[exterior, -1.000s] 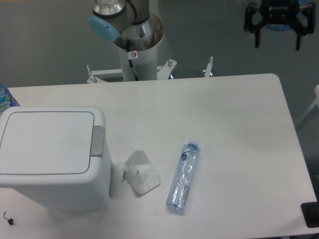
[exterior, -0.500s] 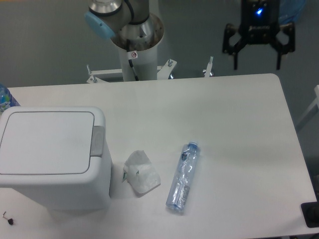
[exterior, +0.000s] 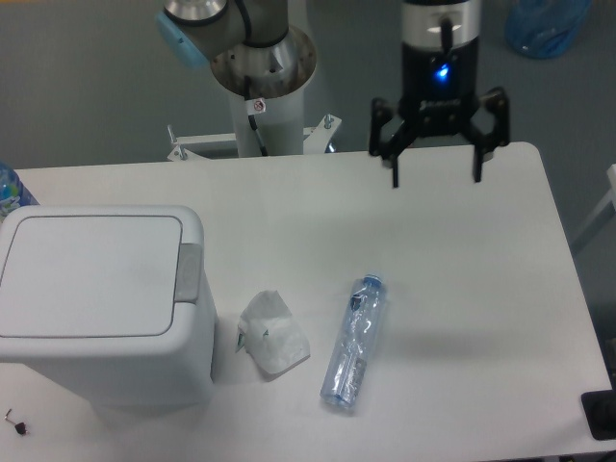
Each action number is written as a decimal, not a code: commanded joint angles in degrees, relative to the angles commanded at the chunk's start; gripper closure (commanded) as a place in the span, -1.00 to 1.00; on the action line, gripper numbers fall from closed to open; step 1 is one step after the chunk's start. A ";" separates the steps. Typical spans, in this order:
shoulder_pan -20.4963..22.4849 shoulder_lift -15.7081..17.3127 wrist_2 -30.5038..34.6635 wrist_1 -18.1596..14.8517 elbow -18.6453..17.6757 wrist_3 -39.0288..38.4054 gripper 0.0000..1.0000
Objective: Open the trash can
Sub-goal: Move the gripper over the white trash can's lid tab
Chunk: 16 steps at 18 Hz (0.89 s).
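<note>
The white trash can stands at the table's left front. Its flat lid is shut, and the grey push-button tab sits on the lid's right edge. My gripper hangs above the table's back right part, far to the right of the can. Its two black fingers are spread wide apart and hold nothing.
A crumpled white paper lies just right of the can. A clear plastic bottle lies on its side beside it. The robot's base column stands behind the table. A blue-capped bottle shows at the left edge.
The gripper has moved left and down from the top right corner to above the table's back right part. It has stayed open. Nothing on the table has moved.
</note>
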 joint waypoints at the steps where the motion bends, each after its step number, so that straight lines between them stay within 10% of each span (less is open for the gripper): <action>1: -0.79 -0.09 0.00 0.17 -0.09 -1.76 -1.00; 8: -8.43 -4.22 0.09 7.47 0.44 -11.96 -1.00; 16: -12.40 -5.36 0.00 7.82 0.44 -16.18 -1.00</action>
